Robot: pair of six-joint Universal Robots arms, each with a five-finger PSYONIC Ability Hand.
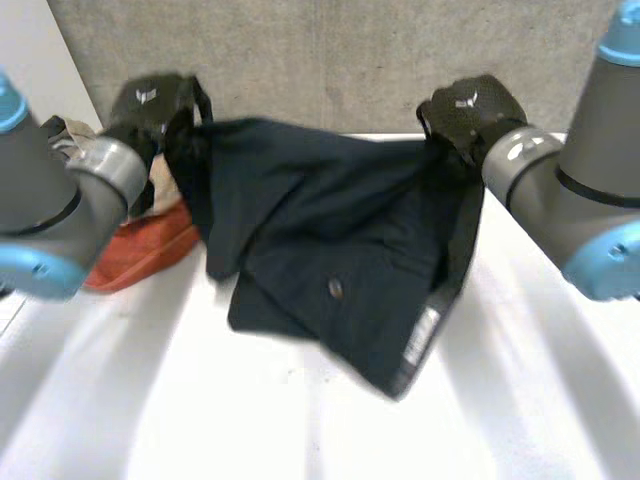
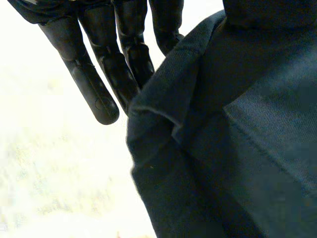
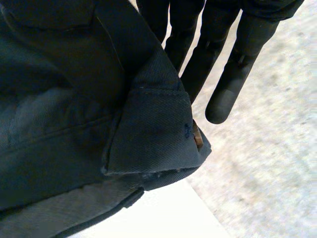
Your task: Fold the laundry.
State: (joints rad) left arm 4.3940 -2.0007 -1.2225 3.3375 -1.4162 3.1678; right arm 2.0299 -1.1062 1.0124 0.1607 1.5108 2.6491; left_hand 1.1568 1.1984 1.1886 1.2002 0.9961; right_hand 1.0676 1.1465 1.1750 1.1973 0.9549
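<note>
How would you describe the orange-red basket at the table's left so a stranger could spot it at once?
Look at the white table and go to its left side, beside the robot's left arm. There, left of the lifted dark navy garment, the orange-red basket holds a beige cloth. It is the only brightly coloured piece among them.

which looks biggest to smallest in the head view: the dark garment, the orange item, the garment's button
1. dark garment, by far the largest
2. orange item, though partly hidden
3. button, tiny
</note>
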